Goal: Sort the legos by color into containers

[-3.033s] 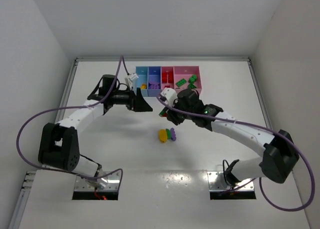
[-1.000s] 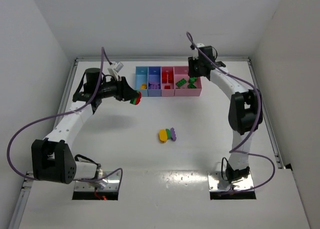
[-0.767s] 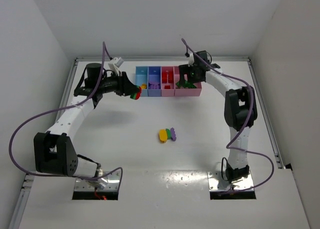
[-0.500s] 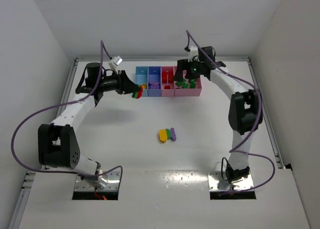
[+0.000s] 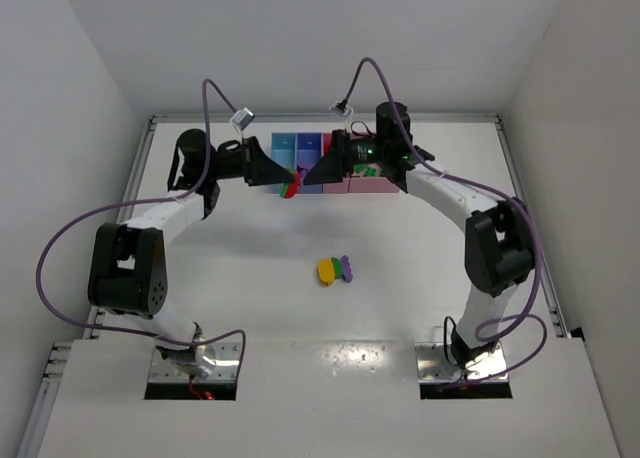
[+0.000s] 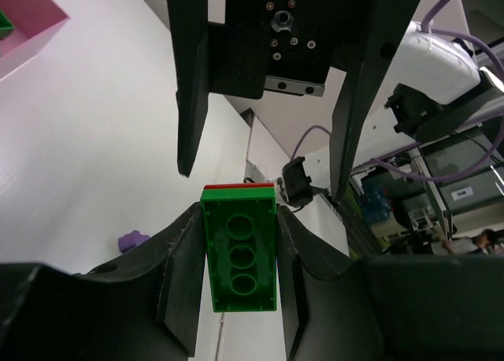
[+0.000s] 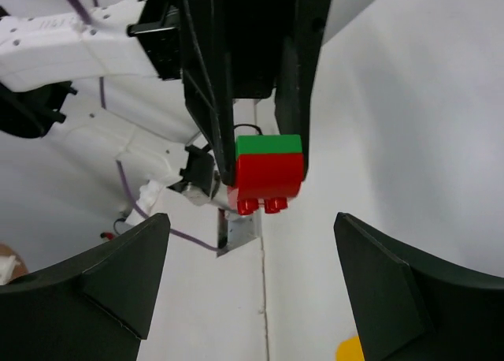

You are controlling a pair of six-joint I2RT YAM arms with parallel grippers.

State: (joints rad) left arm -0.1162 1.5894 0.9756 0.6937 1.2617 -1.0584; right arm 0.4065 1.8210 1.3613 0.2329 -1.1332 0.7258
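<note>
Left gripper (image 6: 239, 219) clamped on red-green lego clump (image 6: 239, 258), right gripper (image 7: 252, 280) spread wide, empty, containers (image 5: 286, 140) mostly hidden behind both

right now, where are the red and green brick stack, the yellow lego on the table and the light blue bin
red and green brick stack (image 6: 239, 254), left wrist view, green underside
yellow lego (image 5: 326, 270), top view, its middle
light blue bin (image 5: 286, 141), top view, back wall

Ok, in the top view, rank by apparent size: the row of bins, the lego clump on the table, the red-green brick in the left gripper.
1. Row of bins, largest, though arms cover part.
2. Yellow-green-purple clump.
3. Red-green brick, smallest as seen; the left gripper hides part, so less sure.
</note>
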